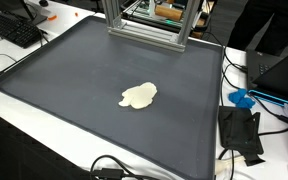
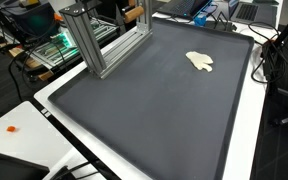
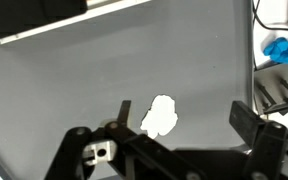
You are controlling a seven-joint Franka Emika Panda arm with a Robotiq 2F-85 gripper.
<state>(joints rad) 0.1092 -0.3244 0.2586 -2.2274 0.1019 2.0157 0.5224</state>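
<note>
In an exterior view I see a pale cream lump (image 1: pixel 139 95) lying near the middle of a dark grey mat (image 1: pixel 74 90) — well apart from everything else. An aluminium frame (image 1: pixel 149 28) stands at the mat's far edge, while a keyboard (image 1: pixel 14 25) and a blue object (image 1: pixel 242 98) flank it on the white counter (image 1: pixel 24 130).

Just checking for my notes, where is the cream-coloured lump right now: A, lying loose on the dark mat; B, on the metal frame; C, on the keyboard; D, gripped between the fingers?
A: the cream-coloured lump lies flat on the dark mat in both exterior views, and in the wrist view the fingers stand open above it.
</note>
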